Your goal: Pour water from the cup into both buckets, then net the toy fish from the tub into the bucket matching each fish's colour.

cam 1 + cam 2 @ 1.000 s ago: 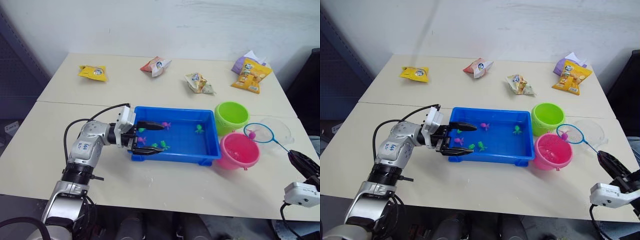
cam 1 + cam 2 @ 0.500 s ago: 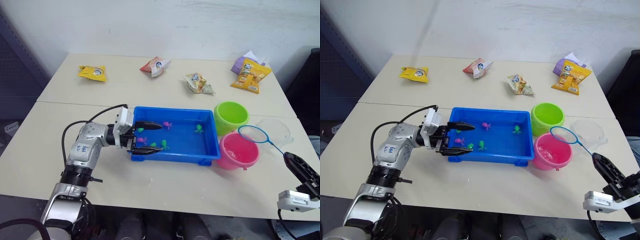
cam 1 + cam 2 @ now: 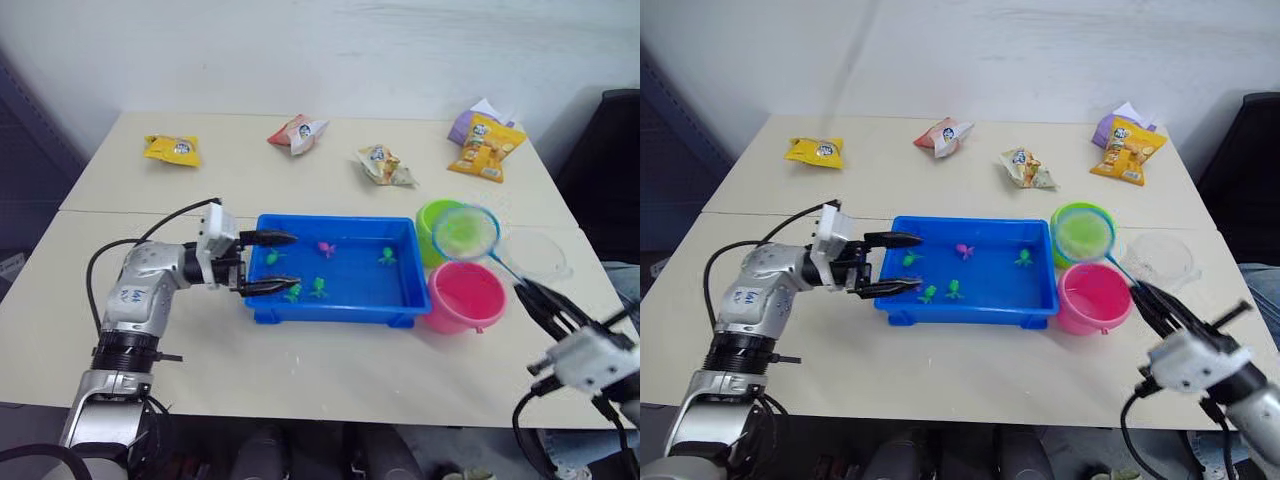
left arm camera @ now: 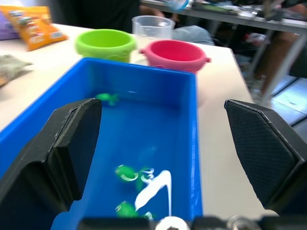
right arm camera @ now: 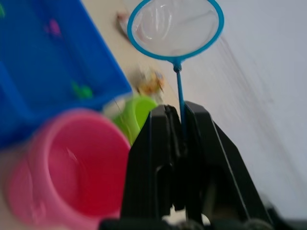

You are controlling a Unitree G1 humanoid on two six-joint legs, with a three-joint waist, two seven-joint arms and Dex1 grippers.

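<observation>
The net [image 3: 466, 230] is held by its thin blue handle in the right gripper [image 5: 180, 139], whose jaws are pinched tight on the handle. The hoop is raised off the tabletop [image 3: 330, 350] and is seen in front of the green bucket [image 3: 437, 216]; no fish can be made out in the mesh. The handle's long axis runs from the gripper, low at the robot's right, up and leftward toward the hoop.

The tub [image 3: 400, 300] lies further to the left of the hoop, beyond both buckets. The pink bucket [image 3: 465, 296] stands just beside the tub's right end, with the green bucket behind it. The cup [image 3: 540, 256] stands to the right of the buckets.

Several toy fish remain in the tub: a pink fish [image 3: 325, 248] and a green fish [image 3: 385, 257] toward the far side, and more green fish [image 3: 318, 288] near the front wall.

The left gripper [image 3: 262, 262] is at the tub's left end, jaws spread wide astride the rim, nothing held.

It is judged that the next scoop falls to the right arm, and that the hoop must be carried leftward over the buckets and down into the tub.
</observation>
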